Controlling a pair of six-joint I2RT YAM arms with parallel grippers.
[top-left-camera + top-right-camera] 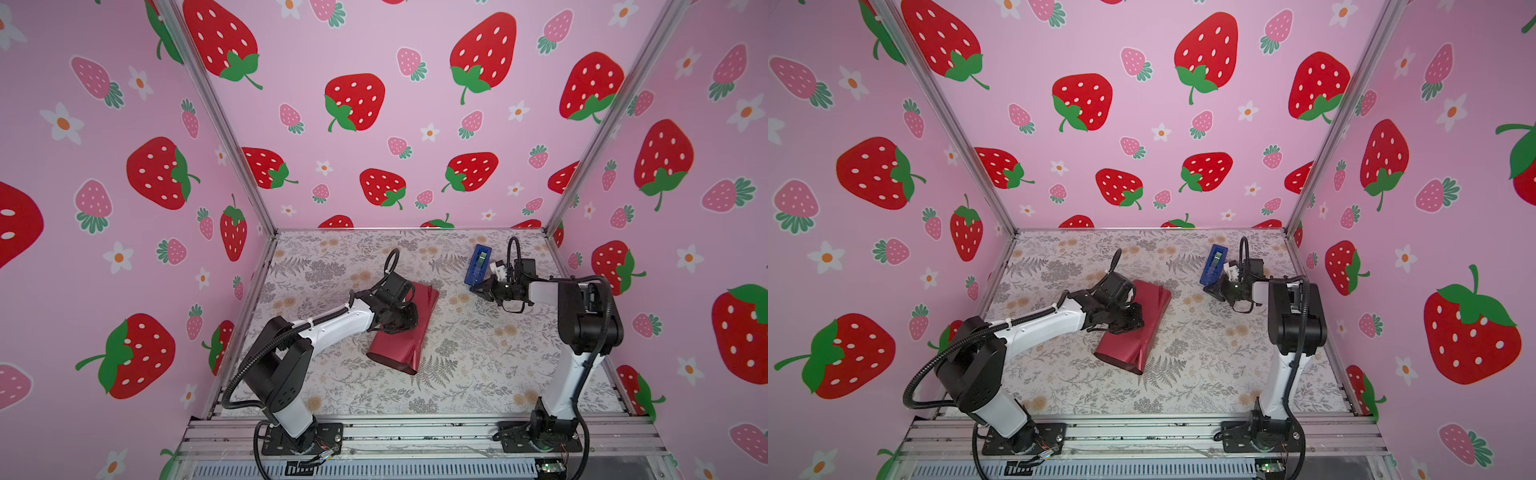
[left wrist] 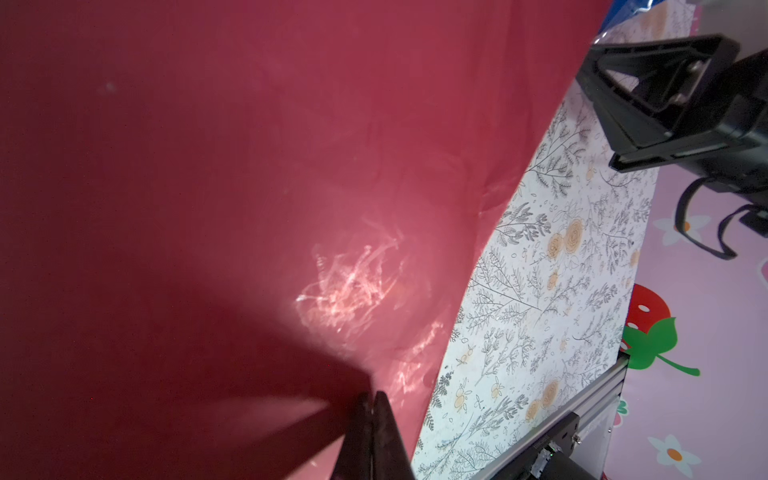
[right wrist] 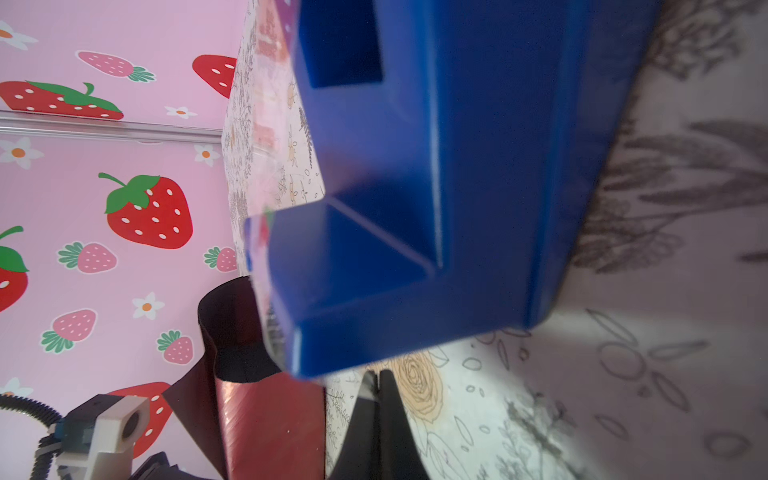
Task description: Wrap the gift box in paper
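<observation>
Top views: one folded paper [image 1: 424,303], one blue dispenser [image 1: 479,266]. Wrist views: left pincer [image 2: 371,401], right pincer [image 3: 376,380] both closed.

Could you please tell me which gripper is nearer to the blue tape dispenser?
The right. The right gripper sits just beside the near end of the tape dispenser, jaws shut. The left gripper is well away, over the red paper, jaws shut too.
</observation>
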